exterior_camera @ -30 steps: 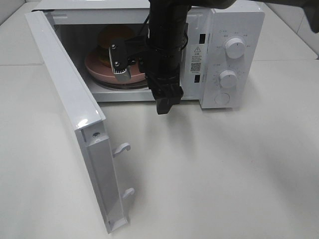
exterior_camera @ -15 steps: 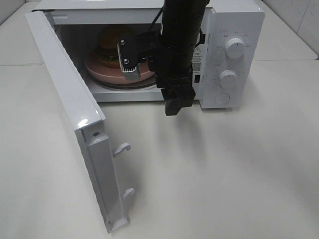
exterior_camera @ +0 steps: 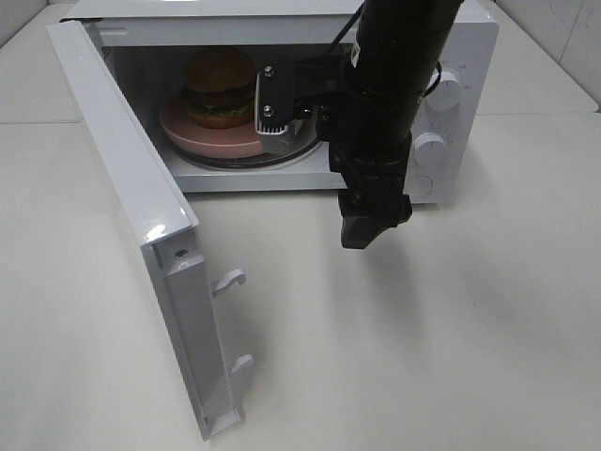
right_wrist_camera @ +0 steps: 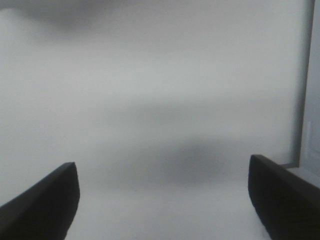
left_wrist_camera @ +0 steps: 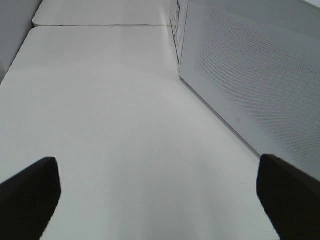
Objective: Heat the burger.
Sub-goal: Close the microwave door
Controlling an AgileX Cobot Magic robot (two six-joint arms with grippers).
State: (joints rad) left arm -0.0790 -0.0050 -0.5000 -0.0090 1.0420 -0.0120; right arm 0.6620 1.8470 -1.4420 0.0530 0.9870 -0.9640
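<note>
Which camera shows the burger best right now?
The exterior high view: the burger sits clearly visible on the pink plate inside the open microwave. Neither wrist view shows it: just table and, on the left wrist, the door.

A white microwave (exterior_camera: pixel 282 23) stands across the top of the frame on a pale table (exterior_camera: pixel 451 329). Its door (exterior_camera: pixel 127 178) is swung wide open and runs from the upper left down toward the lower left, with two hooks (exterior_camera: pixel 230 279) on its inner edge. Inside, the burger (exterior_camera: pixel 221 86) sits on a pink plate (exterior_camera: pixel 197 132). A black arm (exterior_camera: pixel 394 85) comes down from the top right, across the control panel, partly covering the upper knob (exterior_camera: pixel 451 86); the lower knob (exterior_camera: pixel 430 148) shows beside it. The right gripper (exterior_camera: pixel 362 230) points down above the table, in front of the microwave, clear of the plate; its jaws cannot be made out.
</note>
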